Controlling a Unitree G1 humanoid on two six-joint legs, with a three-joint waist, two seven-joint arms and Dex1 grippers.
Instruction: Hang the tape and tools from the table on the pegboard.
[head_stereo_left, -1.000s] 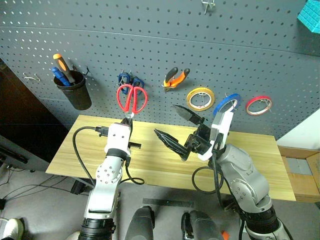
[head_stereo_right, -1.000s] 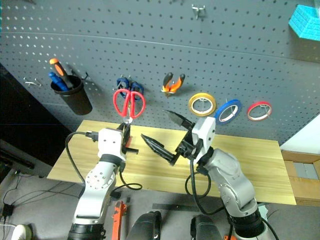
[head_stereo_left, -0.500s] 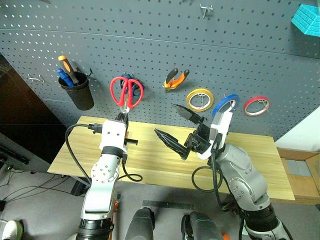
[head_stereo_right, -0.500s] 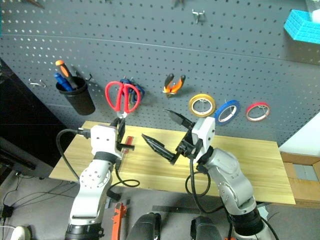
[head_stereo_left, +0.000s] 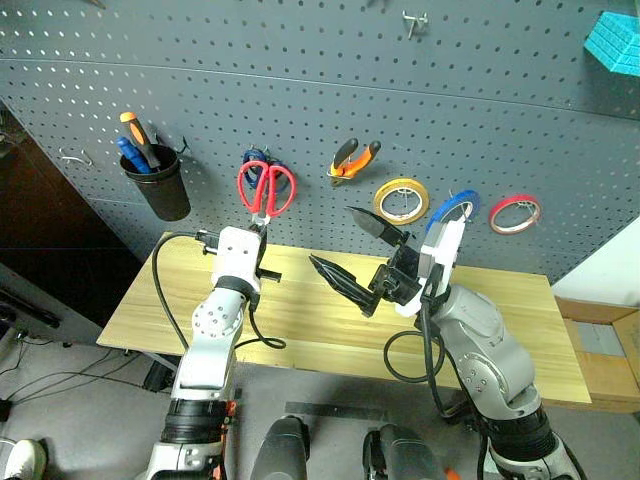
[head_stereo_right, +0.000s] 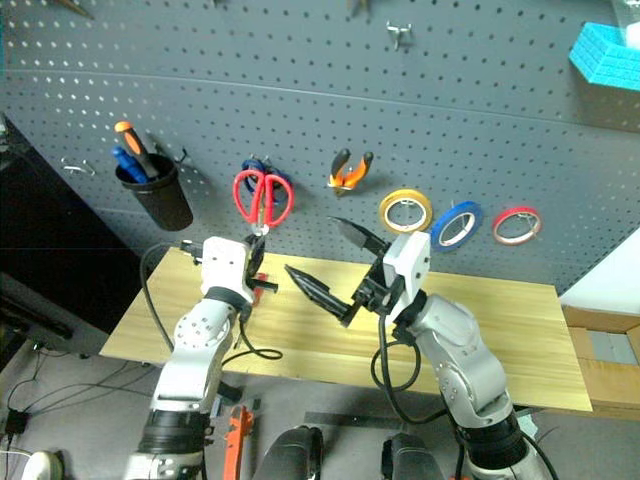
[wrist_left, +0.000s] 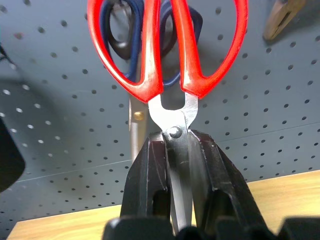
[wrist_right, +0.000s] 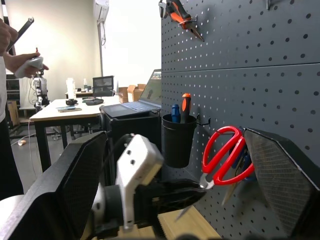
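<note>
Red-looped scissors (head_stereo_left: 266, 187) stand upright against the pegboard (head_stereo_left: 300, 90), loops over the blue-looped scissors (wrist_left: 120, 40), blades pinched by the left gripper (wrist_left: 175, 150) fingers above the desk (head_stereo_left: 300, 310). Pliers (head_stereo_left: 353, 158) and blue tape (head_stereo_left: 452, 210) hang further right. Right gripper (head_stereo_left: 358, 255) fingers are spread wide, empty.

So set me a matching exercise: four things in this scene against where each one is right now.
Things:
1. red-looped steel scissors
2. orange-and-black-handled pliers
3. orange-handled screwdriver
4. thin blue tape ring

Places:
A. in the black cup
B. hanging between the yellow tape ring and red tape ring
C. blades gripped by the left end effector
D. hung on the dark grey pegboard, above the yellow ring

Pairs: 1-C, 2-D, 3-A, 4-B
</note>
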